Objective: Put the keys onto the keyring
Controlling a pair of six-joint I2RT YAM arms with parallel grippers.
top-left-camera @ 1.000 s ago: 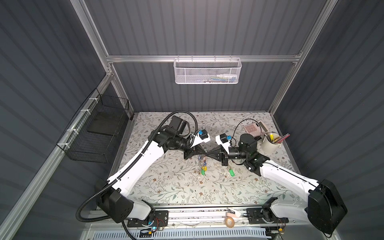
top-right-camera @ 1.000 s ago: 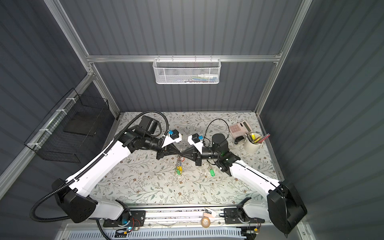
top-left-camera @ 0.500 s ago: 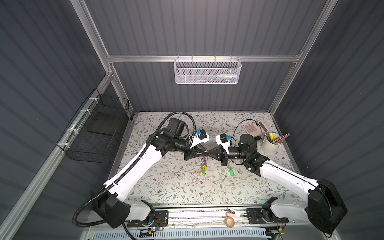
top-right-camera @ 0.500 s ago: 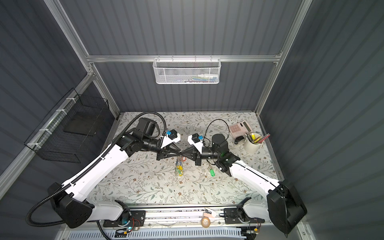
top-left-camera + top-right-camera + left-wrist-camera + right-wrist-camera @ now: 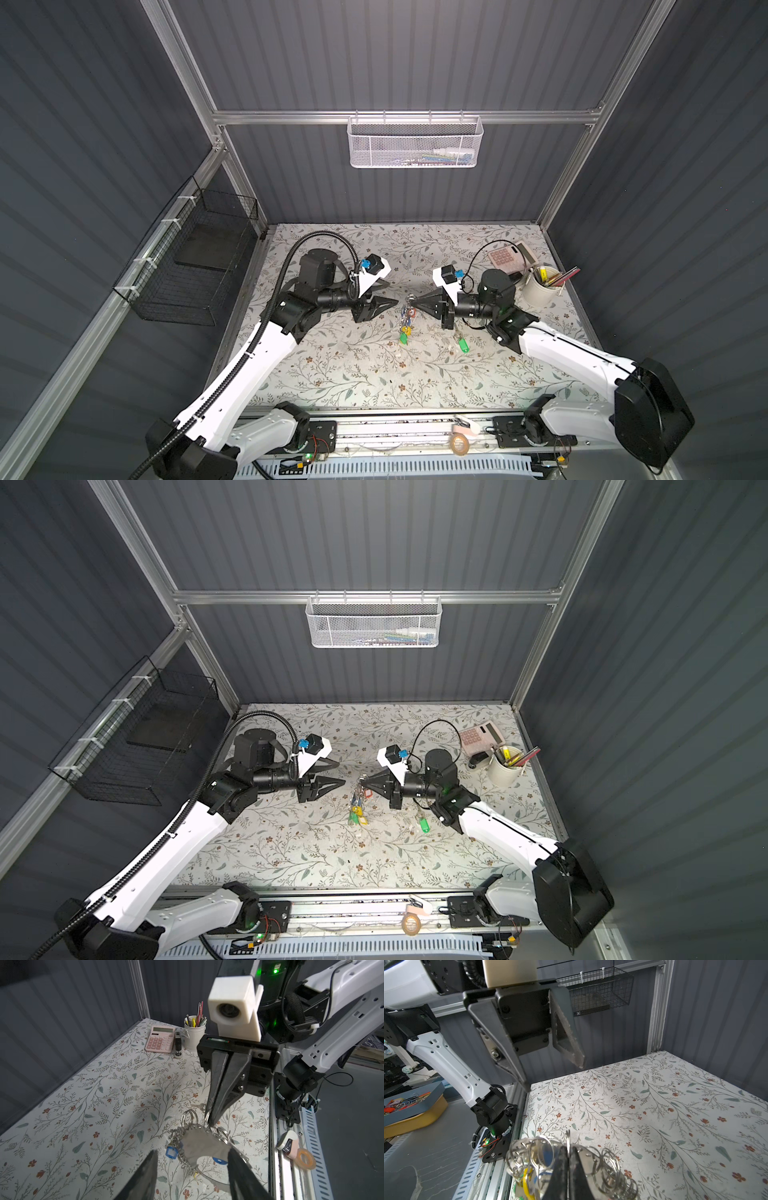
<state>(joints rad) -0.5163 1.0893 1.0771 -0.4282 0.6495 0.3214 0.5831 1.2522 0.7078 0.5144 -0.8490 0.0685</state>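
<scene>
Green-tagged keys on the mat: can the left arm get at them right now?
Probably not directly: the keys lie beyond the hanging keyring, close by the right tool, which holds it; the open left tool must go round.

green-tagged keys [image 5: 462, 343] lying flat, apart from keyring [image 5: 407, 318], hanging, tags down

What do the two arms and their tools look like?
The left arm and right arm have white links and black joints. The left tool and right tool have black triangular fingers under white camera blocks. A black ribbed hose follows the left arm.
</scene>
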